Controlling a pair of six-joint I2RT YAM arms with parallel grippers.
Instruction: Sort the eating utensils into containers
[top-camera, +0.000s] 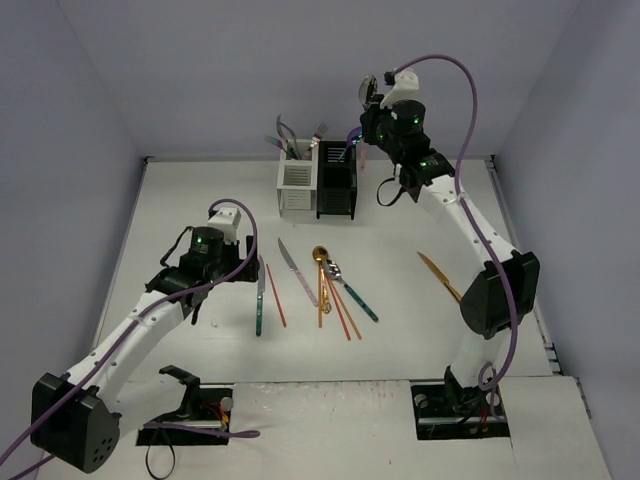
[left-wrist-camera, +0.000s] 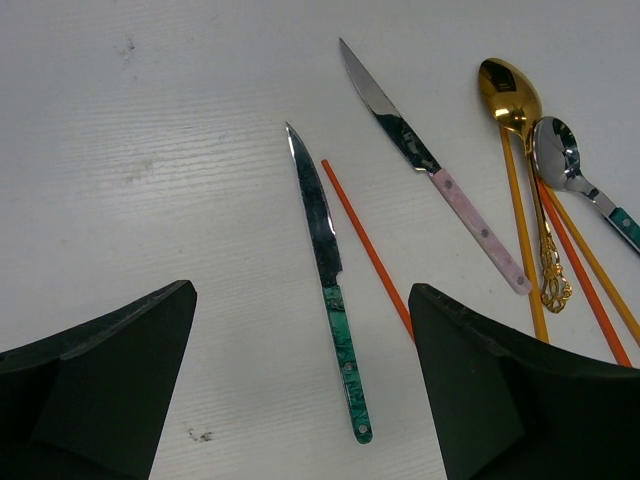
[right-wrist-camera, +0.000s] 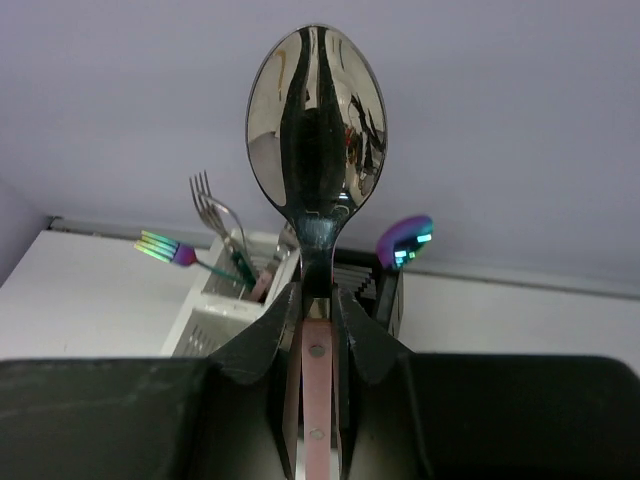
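The left gripper hangs low over the table, at about 8 o'clock from the middle. Its two fingers are wide apart and hold nothing. Right under it lies a knife with a teal handle. An orange chopstick lies just beside that knife, at its 3 o'clock. Next comes a knife with a pink handle. After that come a gold spoon and a silver spoon, lying on more chopsticks. All of these are not yet sorted.

At 12 o'clock on the table stand the white caddy and the black caddy, side by side and touching. The white one has forks in it. The black one has a shiny rainbow spoon in it.

The right gripper is up in the air, at about 1 o'clock from the black caddy. Its fingers are pinched tight on the pink handle of a big silver spoon, with the bowl end sticking out.

Far to the right, at 4 o'clock from the middle, lies a gold knife.

I think the step now is dropping off this spoon. It likely belongs in the black caddy with the other spoon. The right arm needs to line up over that caddy, go down gently, then let go. It must not bump the things already inside. The left gripper looks ready to pick up the teal knife.
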